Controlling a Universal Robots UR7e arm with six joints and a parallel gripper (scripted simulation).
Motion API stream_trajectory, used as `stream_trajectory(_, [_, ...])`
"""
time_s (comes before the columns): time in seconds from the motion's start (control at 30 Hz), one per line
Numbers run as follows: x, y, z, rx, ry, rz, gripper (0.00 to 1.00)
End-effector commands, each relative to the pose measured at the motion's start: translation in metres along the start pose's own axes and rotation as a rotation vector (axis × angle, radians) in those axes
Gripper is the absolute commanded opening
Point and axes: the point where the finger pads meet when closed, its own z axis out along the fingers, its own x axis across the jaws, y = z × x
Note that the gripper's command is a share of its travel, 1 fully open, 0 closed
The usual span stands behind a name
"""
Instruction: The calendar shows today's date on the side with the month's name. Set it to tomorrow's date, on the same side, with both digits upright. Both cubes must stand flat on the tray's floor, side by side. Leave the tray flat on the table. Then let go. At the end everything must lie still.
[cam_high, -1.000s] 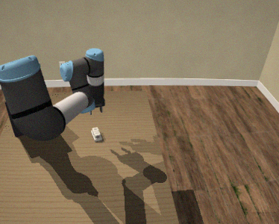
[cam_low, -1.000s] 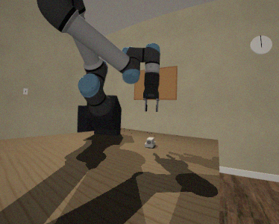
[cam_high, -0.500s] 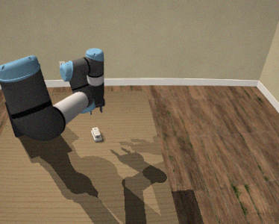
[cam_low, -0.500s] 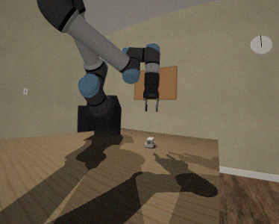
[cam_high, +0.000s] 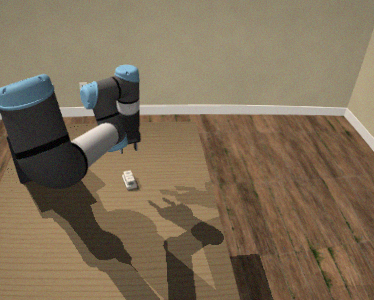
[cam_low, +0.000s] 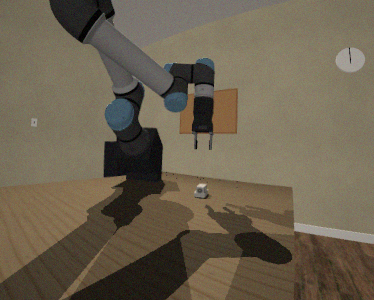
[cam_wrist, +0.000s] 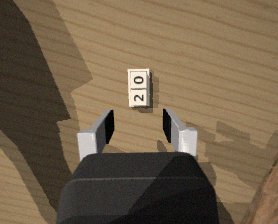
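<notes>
A small white calendar (cam_wrist: 139, 88) stands on the wooden table: a tray with two cubes side by side. In the wrist view their top faces read 2 and 0. It also shows in the top view (cam_high: 129, 180) and in the exterior view (cam_low: 201, 190). The side with the month's name is too small to read in any view. My gripper (cam_wrist: 138, 119) is open and empty, and points straight down. It hangs well above the table, right above the calendar, as the exterior view (cam_low: 202, 142) and the top view (cam_high: 128, 147) show.
The arm's dark base (cam_low: 133, 159) stands at the table's back. The table ends at an edge (cam_high: 220, 210), with wooden floor beyond. Arm shadows lie across the table top.
</notes>
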Motion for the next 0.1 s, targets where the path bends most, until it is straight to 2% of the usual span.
stream_trajectory(0.0, [0.0002,0.0,-0.0002,0.0,0.001,0.0,1.0])
stream_trajectory(0.07, [0.0002,0.0,-0.0002,0.0,0.001,0.0,1.0])
